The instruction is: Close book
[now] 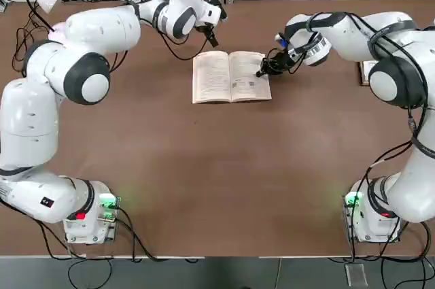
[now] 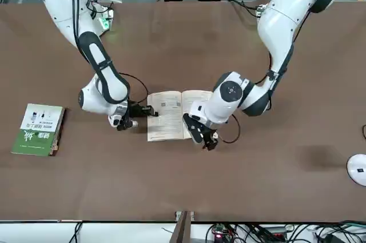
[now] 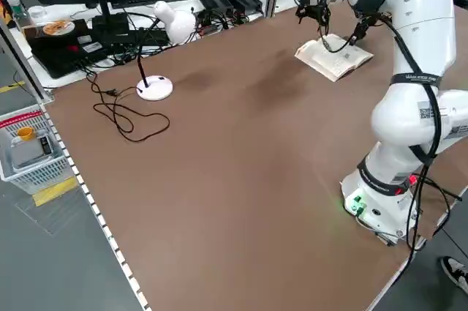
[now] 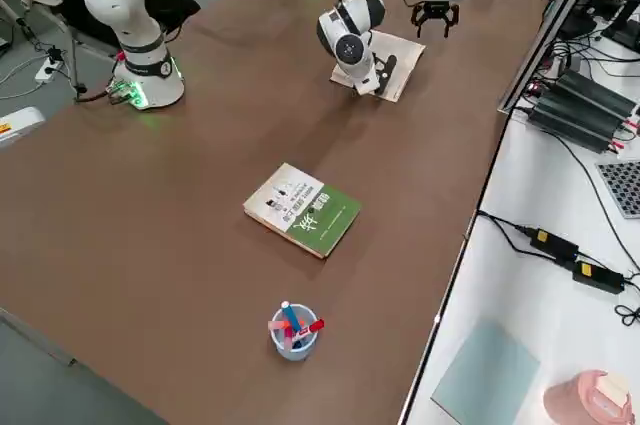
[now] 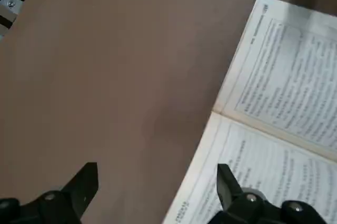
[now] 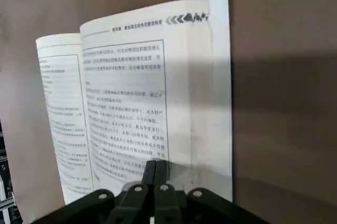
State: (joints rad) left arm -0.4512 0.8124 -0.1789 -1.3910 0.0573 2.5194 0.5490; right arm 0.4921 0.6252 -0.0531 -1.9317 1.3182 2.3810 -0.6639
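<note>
Top view: the book point(image 1: 231, 77) lies open, pages up, on the brown surface point(image 1: 204, 180), a little toward twelve o'clock from the middle.
Book pages: cream, printed in dense text — both halves lie roughly flat, the spine running from twelve to six o'clock.
Right pincer point(image 1: 262, 71): at the book's three o'clock edge, reaching in from the right arm; its black fingers are pressed together with no gap, their tips resting on the outer part of the right-hand page.
Right wrist view: the joined fingertips point(image 6: 156, 167) sit on the printed page close to its free edge; whether they pinch any paper cannot be told.
Left pincer point(image 1: 212, 33): above the surface near the book's twelve o'clock edge, by its eleven o'clock corner, not touching it.
Left wrist view: the two fingers point(image 5: 84, 181) stand wide apart with nothing between them — one over bare surface, the other over a printed page.
Front view: both pincers flank the open book, the left one raised off it, the right one low against the page.
Green-and-white book point(image 4: 301, 209): closed, flat on the surface, well apart from the open book on the right arm's side.
Cup of pens point(image 4: 293, 330): upright, nearer than the green-and-white book in the right side view.
White desk lamp point(image 3: 167, 29): on the left arm's side of the surface, far from the book.
</note>
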